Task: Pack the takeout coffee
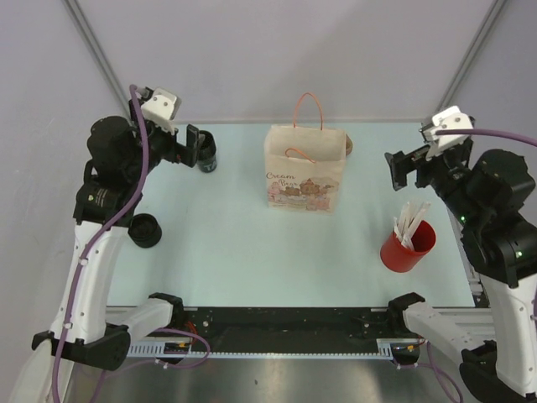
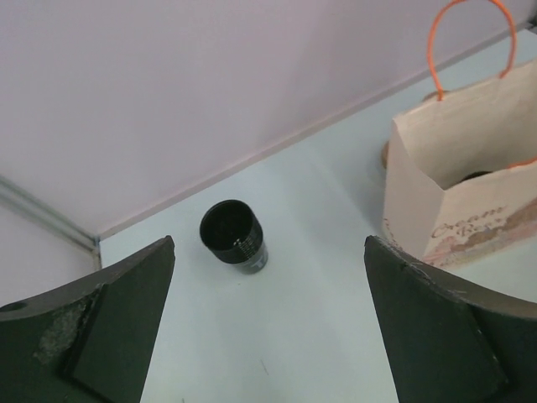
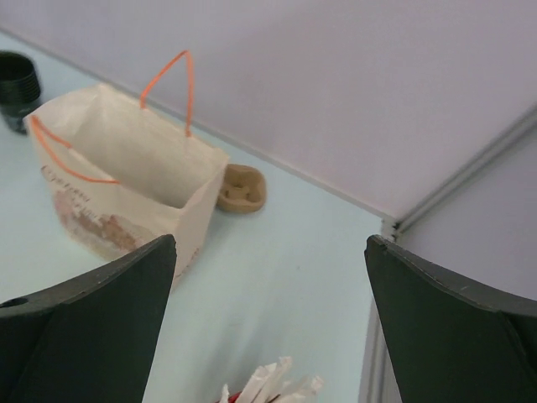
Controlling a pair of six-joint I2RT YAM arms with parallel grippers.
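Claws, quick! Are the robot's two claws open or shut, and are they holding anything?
Left claw: open, holding nothing.
Right claw: open, holding nothing.

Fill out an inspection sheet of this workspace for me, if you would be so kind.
Surface: pale blue table, no spills seen.
Job's things: paper bag upright and open, far middle; black cup upright, far left; black lid apart from it, near left; brown cardboard holder behind the bag; red cup of white packets, right.
Clutter: nothing seen.
Grippers: left claw open, empty, facing the black cup without touching; right claw open, empty, right of the bag.
Cables: purple cable along each arm, off the things.
Surroundings: plain walls, metal frame posts.
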